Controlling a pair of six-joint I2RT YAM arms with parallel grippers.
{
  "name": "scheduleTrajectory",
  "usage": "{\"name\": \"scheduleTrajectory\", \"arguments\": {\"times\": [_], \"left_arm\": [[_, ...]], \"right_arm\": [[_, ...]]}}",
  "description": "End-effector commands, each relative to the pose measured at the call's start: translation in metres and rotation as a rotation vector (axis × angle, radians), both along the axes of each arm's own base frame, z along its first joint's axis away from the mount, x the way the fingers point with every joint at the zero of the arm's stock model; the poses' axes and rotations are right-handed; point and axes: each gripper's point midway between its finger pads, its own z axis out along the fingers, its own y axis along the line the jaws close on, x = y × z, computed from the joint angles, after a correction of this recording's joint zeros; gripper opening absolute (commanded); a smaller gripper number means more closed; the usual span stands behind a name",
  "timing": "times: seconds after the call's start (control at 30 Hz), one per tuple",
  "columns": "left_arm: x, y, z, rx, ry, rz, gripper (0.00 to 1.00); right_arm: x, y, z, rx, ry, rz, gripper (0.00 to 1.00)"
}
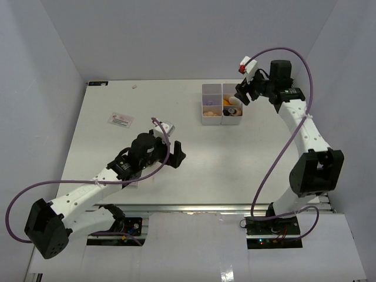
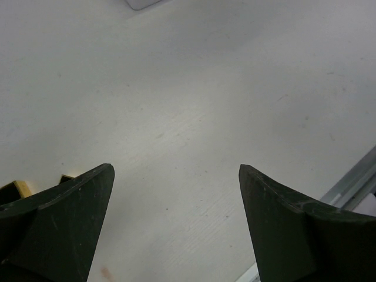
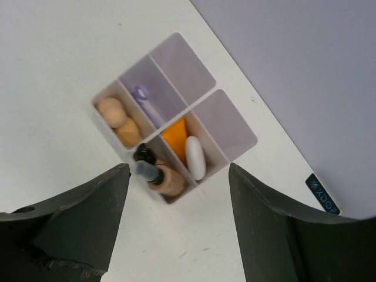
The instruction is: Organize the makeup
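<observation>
Table (image 2: 194, 117) fills left wrist view; right wrist sees sponges (image 3: 110, 110) inside box (image 3: 226, 126).

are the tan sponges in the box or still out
In: both tan sponges sit together in a corner compartment of the white box.

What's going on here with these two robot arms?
Sorting is under way. The right claw hangs open and empty over a white compartment box at the far side of the table. In the box lie two tan sponges, a purple loop, an orange piece, a white oval piece and a tan bottle with a dark cap. The left claw, open and empty, sits above bare table.
</observation>
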Motion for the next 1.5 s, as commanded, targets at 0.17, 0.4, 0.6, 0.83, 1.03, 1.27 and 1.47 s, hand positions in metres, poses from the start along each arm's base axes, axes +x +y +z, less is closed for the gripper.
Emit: {"name": "scheduleTrajectory", "arguments": {"times": [0.17,0.4,0.6,0.83,1.03,1.27,1.47], "left_arm": [[0.018,0.045,0.000,-0.132,0.242,0.278,0.98],[0.029,0.065,-0.039,0.119,0.333,0.284,0.98],[0.030,0.080,-0.086,0.304,0.429,0.297,0.92],[0.042,0.099,-0.104,0.442,0.428,0.355,0.87],[0.047,0.099,-0.112,0.479,0.441,0.345,0.86],[0.049,0.096,-0.122,0.497,0.467,0.325,0.81],[0.047,0.095,-0.130,0.506,0.489,0.312,0.76]], "right_arm": [[-0.189,0.048,-0.027,0.316,0.355,0.463,0.78],[-0.230,0.048,-0.071,0.358,0.433,0.517,0.78],[-0.236,0.045,-0.078,0.343,0.417,0.509,0.79],[-0.234,0.041,-0.078,0.354,0.417,0.496,0.79],[-0.232,0.038,-0.081,0.362,0.428,0.483,0.79],[-0.232,0.036,-0.081,0.372,0.433,0.476,0.79],[-0.231,0.035,-0.081,0.376,0.436,0.470,0.79]]}}
